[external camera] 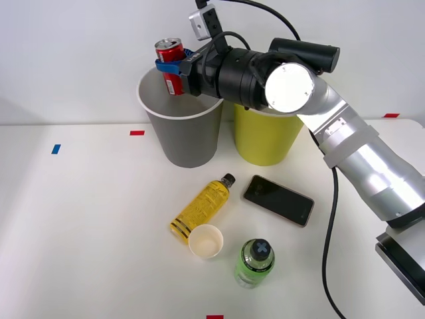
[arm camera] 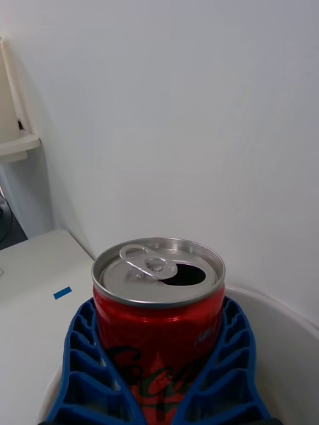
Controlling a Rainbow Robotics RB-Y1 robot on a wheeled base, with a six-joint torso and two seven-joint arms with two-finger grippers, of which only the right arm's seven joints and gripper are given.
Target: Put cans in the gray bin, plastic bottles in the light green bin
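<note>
My right gripper (external camera: pixel 171 66) is shut on the red can (external camera: pixel 170 60), holding it upright over the mouth of the gray bin (external camera: pixel 186 136). Up close, the can (arm camera: pixel 159 325) shows an opened silver top, with the blue ribbed fingers (arm camera: pixel 86 365) wrapped around both sides. The light green bin (external camera: pixel 265 143) stands just right of the gray one, partly behind my arm. On the table lies the yellow bottle (external camera: pixel 202 207) with its black cap pointing toward the bins. The green bottle (external camera: pixel 255 262) stands upright near the front.
A white paper cup (external camera: pixel 206 241) stands at the yellow bottle's near end. A black phone (external camera: pixel 279 199) lies right of that bottle. Red and blue tape marks dot the table. A white wall rises behind the bins.
</note>
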